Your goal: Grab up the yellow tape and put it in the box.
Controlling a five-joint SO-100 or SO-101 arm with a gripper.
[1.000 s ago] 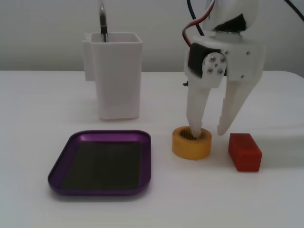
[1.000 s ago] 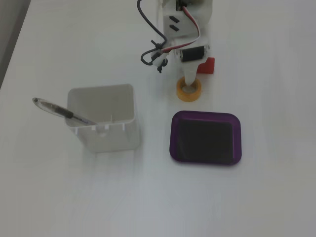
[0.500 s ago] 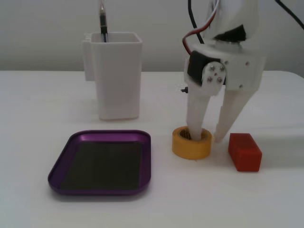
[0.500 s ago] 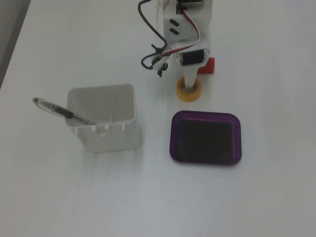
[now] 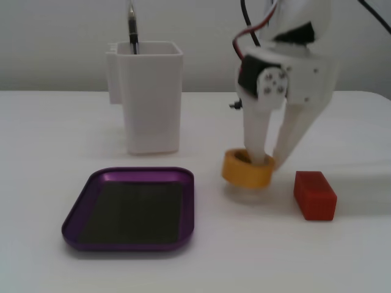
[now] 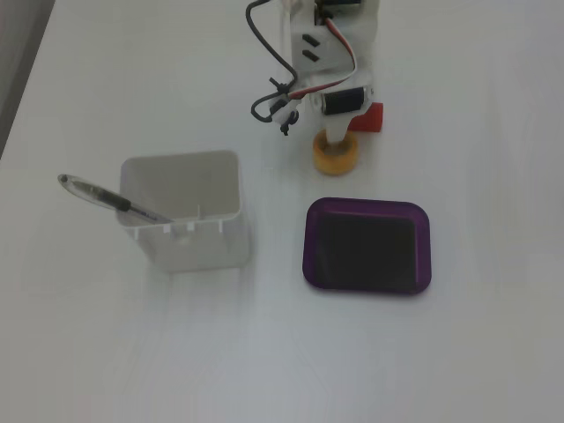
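Everywhere plain white table (image 5: 55,134), pale wall (image 5: 61,36) behind.

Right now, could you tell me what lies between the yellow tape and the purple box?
Nothing: in both fixed views, only bare white table separates the yellow tape from the box.

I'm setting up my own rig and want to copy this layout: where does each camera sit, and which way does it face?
A fixed view: low at table height in front, looking level across at the claw around the yellow tape; wrist and servo show.
A fixed view: high above, looking down from the opposite side at the box and white container; the arm enters from the top edge.
Both share the tape, box, container, pen, red block and claw.
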